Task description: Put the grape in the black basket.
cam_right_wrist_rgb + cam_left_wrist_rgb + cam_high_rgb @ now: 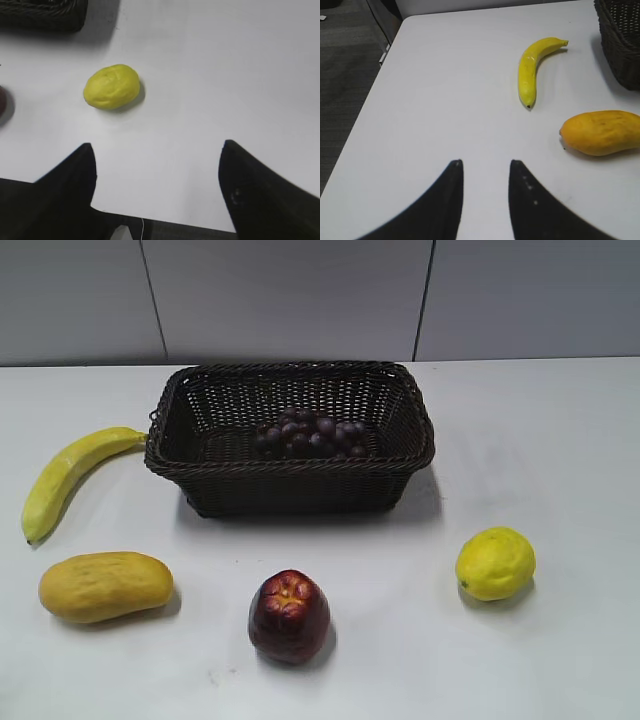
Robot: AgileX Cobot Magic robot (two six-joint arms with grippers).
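The grape [310, 434], a dark purple bunch, lies inside the black basket [290, 473] at the back middle of the table. Neither gripper shows in the exterior view. My left gripper [485, 162] is open and empty above the table's near left part. A corner of the basket [622, 40] shows at the top right of the left wrist view. My right gripper [157, 145] is wide open and empty over the table's front edge. A basket corner [42, 15] shows at the top left of the right wrist view.
A banana [65, 475] [532, 67] and a mango [105, 585] [602, 132] lie left of the basket. A dark red apple-like fruit [289, 616] sits at the front middle. A lemon [495, 563] [111, 86] lies at the right.
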